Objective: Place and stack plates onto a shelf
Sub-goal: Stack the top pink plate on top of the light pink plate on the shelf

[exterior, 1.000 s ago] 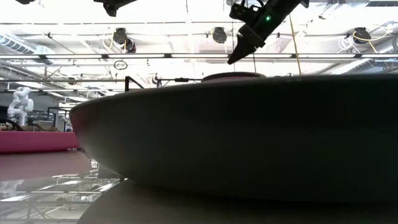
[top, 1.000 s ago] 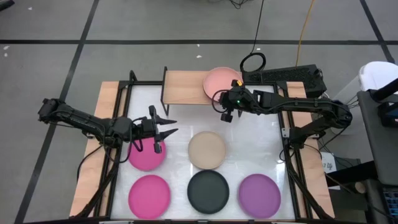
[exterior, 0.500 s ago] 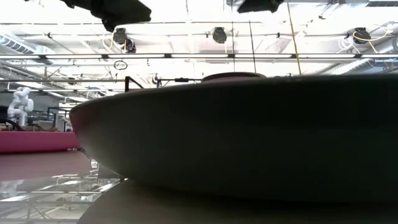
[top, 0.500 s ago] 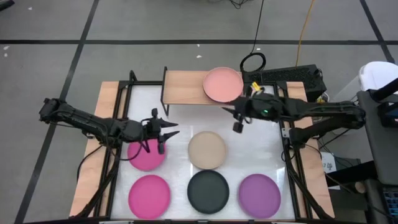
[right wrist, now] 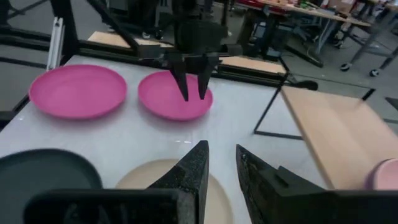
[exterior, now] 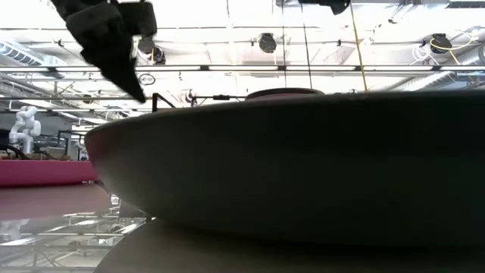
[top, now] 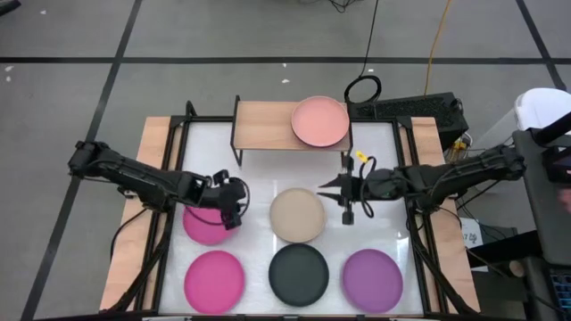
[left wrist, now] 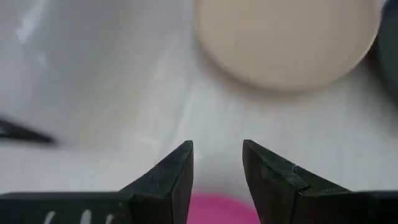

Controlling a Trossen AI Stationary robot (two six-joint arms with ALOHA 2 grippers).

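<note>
The salmon plate (top: 319, 122) lies flat on the right end of the wooden shelf (top: 264, 126). On the white table lie the beige plate (top: 297, 215), two magenta plates (top: 203, 227) (top: 214, 279), a black plate (top: 299, 274) and a purple plate (top: 372, 279). My left gripper (top: 234, 212) (left wrist: 217, 149) points down, open, above the right rim of the farther magenta plate (left wrist: 219, 210). My right gripper (top: 343, 191) (right wrist: 222, 155) hovers open with a narrow gap, just right of the beige plate (right wrist: 155, 180), and holds nothing.
In the low view the black plate (exterior: 303, 167) fills the foreground and hides most of the table. The shelf's left half (top: 254, 125) is bare. Black frame rails (top: 174, 178) run along both table sides. A keyboard (top: 410, 109) and cables lie behind the shelf.
My right gripper has drawn away from the salmon plate on the shelf, moving toward the near edge to the beige plate's right side. My left gripper has tipped from level to pointing down over the farther magenta plate's right rim. No plate has moved.
</note>
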